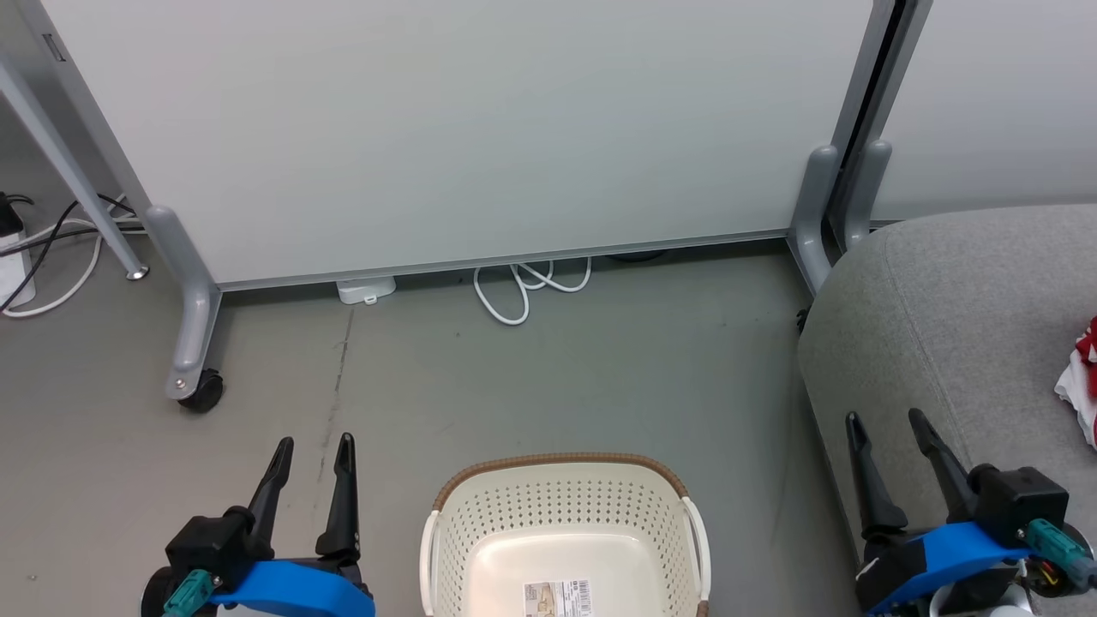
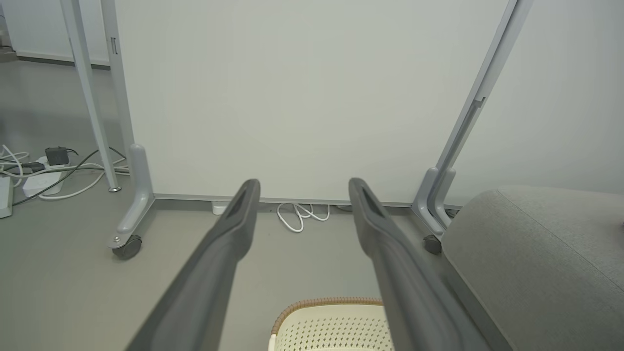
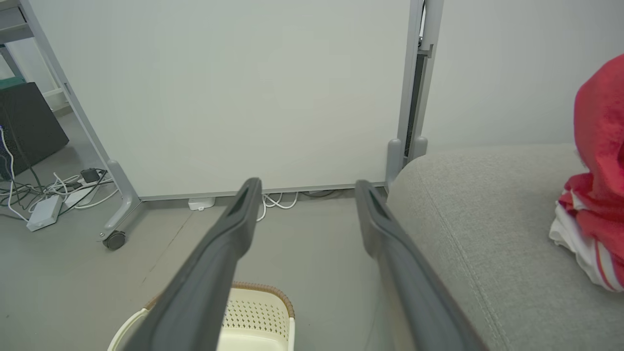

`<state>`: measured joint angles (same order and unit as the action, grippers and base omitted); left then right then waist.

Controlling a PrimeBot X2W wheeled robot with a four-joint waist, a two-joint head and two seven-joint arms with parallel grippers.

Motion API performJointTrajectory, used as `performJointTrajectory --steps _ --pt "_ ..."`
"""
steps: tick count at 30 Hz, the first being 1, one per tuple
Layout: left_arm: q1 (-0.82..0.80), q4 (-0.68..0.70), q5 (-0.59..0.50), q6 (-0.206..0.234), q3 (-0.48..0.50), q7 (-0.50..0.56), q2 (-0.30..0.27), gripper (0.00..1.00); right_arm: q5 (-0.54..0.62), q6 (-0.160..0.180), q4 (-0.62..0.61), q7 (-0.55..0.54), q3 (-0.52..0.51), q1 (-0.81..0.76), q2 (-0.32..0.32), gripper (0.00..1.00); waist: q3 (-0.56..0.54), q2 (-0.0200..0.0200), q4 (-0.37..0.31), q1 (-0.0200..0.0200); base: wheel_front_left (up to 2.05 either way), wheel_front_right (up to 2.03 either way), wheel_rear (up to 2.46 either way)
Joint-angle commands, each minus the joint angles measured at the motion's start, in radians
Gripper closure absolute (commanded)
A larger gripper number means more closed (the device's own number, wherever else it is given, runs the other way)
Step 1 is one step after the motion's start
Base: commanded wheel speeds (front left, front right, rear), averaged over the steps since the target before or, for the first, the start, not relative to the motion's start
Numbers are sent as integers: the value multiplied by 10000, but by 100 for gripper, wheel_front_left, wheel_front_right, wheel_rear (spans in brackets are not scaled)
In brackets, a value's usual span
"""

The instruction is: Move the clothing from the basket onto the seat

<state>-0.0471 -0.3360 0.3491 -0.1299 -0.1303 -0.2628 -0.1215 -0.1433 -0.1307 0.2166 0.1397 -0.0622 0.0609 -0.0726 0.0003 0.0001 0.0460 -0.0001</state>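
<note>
The left tool (image 1: 314, 440) hangs nearest, over the floor (image 1: 600, 368) just left of the laundry basket (image 1: 557, 506). Its two fingers are spread wide with nothing between them. The right tool (image 1: 883, 416) hangs over the front edge of the grey sofa (image 1: 943, 308), equally wide apart and holding nothing.

Between the two tools, the basket stands on the floor, close beside the sofa's corner. Its visible bottom is bare except for a printed label (image 1: 557, 597). Its nearest part is cut off by the lower edge of the head view, so I cannot tell whether anything lies there.

Farther right, the red and white clothing (image 3: 597, 185) lies heaped on the sofa cushion, well apart from both tools.

Beyond the floor is a loop of white cable (image 1: 523, 287) and a wheeled partition panel (image 1: 480, 128).

Judging by this, the moving step looks finished, or very nearly so. The next move calls for a look into the hidden near part of the basket. If a garment is there, an open tool has to reach down inside the rim, pinch the fabric and carry it right onto the cushion. If not, nothing more needs grasping.
</note>
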Motion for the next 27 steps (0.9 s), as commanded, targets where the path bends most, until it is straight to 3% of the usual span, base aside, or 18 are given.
performJointTrajectory --steps 1,25,26,27 --pt "48 -28 -15 -12 13 -30 -7 0 -39 -1 -53 25 13 -206 58 0 -5 -1 30 1 0 0 0" --pt "61 -303 130 -12 -92 -30 52 0 -158 -1 -3 -124 145 -201 225 0 50 -1 78 1 0 0 0" --pt "10 -287 114 0 -101 1 42 100 -114 0 -21 -112 139 -224 199 100 51 -1 79 1 0 0 0" --pt "21 -327 122 0 -105 12 52 100 -132 0 28 -113 138 -224 203 100 52 -1 78 1 0 0 0"
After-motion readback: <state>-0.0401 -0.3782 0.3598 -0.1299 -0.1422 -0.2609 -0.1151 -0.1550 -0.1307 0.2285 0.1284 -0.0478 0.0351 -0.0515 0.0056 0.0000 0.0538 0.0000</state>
